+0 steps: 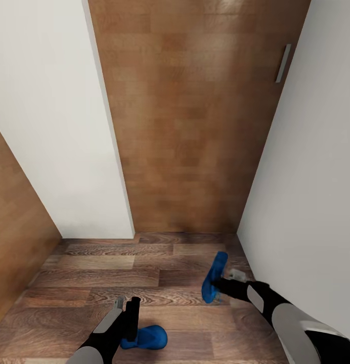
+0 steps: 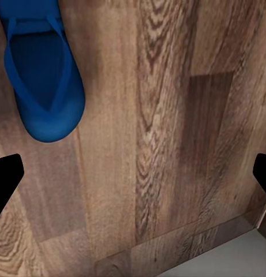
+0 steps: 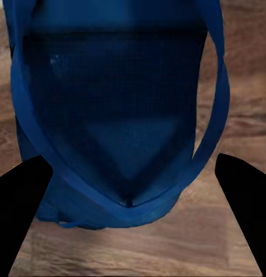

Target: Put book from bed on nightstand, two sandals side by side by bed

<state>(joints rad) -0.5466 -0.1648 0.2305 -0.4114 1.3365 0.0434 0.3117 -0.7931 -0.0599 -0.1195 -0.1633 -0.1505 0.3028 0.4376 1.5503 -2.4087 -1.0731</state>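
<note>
The right gripper (image 1: 219, 289) holds one sandal (image 1: 214, 277) edge-up above the floor (image 1: 144, 263), jaws astride its strapped sole; probably light and floppy; the left gripper (image 1: 125, 306), jaws wide, hangs beside the other sandal (image 1: 147, 337).

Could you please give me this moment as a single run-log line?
place: corridor, wood floor, brown door ahead | right tool: holding one sandal | left tool: open, empty, other sandal on floor beside it

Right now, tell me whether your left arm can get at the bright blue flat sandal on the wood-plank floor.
Probably yes: the open left gripper hangs right beside that sandal, nothing between; the right gripper holds the other sandal.
</note>
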